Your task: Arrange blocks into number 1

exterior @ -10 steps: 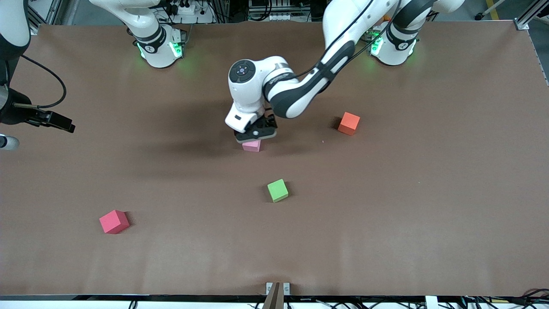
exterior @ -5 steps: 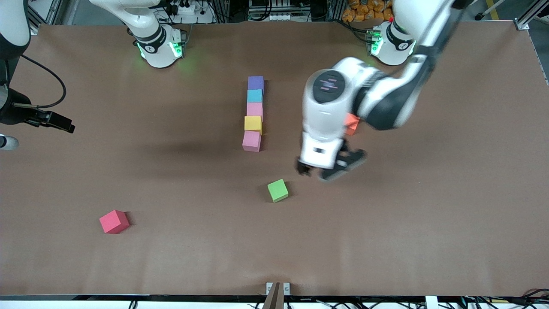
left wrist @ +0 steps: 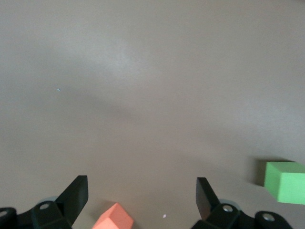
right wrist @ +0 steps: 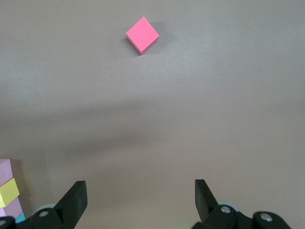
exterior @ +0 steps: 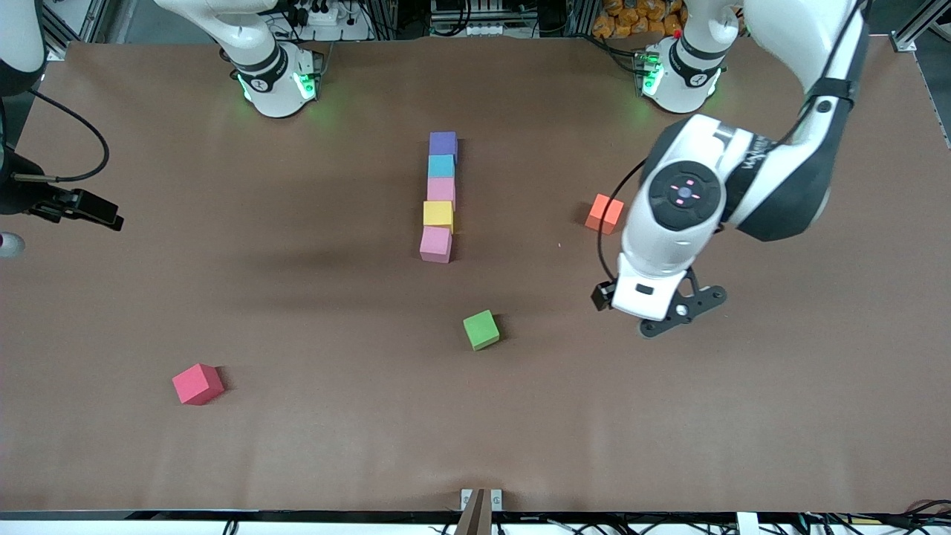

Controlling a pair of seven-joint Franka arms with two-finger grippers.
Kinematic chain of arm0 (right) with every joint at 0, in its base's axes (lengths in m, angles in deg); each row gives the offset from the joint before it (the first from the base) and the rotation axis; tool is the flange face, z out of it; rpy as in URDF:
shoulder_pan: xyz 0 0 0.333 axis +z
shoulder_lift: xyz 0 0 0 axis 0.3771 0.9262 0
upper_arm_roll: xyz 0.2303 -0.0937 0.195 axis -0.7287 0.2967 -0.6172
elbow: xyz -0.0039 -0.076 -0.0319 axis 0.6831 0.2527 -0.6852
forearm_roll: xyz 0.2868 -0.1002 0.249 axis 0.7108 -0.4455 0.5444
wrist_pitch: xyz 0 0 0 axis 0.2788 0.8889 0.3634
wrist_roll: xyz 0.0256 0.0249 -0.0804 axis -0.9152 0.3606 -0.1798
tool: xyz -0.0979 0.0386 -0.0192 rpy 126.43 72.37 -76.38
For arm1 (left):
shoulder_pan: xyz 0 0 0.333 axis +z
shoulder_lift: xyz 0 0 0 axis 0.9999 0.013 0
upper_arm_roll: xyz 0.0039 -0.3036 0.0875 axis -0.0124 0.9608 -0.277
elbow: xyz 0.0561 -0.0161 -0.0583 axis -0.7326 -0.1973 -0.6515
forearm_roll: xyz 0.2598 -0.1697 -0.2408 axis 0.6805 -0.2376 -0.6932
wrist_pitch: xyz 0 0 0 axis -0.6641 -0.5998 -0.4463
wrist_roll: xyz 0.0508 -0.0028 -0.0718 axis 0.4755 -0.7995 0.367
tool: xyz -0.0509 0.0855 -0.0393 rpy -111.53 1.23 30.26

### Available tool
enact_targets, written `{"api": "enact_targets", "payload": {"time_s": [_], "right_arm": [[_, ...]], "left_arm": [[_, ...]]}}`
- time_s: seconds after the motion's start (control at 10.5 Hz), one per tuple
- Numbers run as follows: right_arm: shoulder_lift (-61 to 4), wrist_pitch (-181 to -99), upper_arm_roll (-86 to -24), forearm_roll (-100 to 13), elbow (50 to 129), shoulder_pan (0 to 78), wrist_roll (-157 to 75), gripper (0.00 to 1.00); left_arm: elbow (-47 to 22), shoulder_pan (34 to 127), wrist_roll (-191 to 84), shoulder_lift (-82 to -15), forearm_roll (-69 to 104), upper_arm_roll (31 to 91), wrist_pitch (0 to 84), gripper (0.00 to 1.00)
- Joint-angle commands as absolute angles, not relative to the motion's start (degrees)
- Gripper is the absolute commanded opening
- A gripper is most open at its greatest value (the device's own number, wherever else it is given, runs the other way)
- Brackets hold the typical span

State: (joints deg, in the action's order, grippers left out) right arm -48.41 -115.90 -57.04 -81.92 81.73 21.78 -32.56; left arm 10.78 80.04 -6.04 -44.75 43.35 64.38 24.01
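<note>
**Five blocks in a straight line, both grippers empty**

At the right arm's end of the table, the right gripper (right wrist: 138,198) hung above bare tabletop near the table's edge, its jaws spread wide with nothing between them; that arm waited. Its wrist view showed the red cube (right wrist: 142,35) well clear of the fingers (right wrist: 76,198), and a corner of the block line at the frame's edge.

The red cube (exterior: 198,383) lay alone on the brown table (exterior: 743,416), nearer the front camera than anything else on it.

In the middle of the table the blocks stood in a single row, each touching the next. The purple block (exterior: 443,143) was farthest from the front camera, then the light blue block (exterior: 440,166), a pink block (exterior: 440,189), the yellow block (exterior: 438,214) and the second pink block (exterior: 435,244) nearest the camera. The yellow block and that nearest pink one sat turned slightly off the row's line.

The green cube (exterior: 481,330) lay apart from the row, nearer the camera. The orange cube (exterior: 603,213) lay toward the left arm's end.

The left gripper (exterior: 672,316) hung over bare table beside the orange cube, jaws released and wide, grasping nothing. In its wrist view the orange cube (left wrist: 113,218) showed between the fingers (left wrist: 75,195), below them, and the green cube (left wrist: 285,181) to one side.
</note>
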Motion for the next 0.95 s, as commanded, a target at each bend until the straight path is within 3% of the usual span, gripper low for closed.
{"api": "enact_targets", "payload": {"time_s": [0.0, 0.38, 0.86], "right_arm": [[-48.5, -116.5, -57.2, -83.3, 80.4, 21.3, -37.0, 1.0], [-48.5, -118.4, -57.0, -83.3, 80.4, 21.4, -36.8, 1.0], [-48.5, -119.3, -57.1, -82.7, 79.7, 21.2, -36.6, 1.0]], "left_arm": [[1.5, 84.5, -16.0, -53.4, 38.8, 64.1, 23.6, 1.0], [-4.6, 84.0, -36.2, -66.2, 28.8, 51.9, 23.2, 1.0], [-4.5, 84.1, -39.8, -73.7, 28.5, 48.9, 18.0, 1.0]]}}
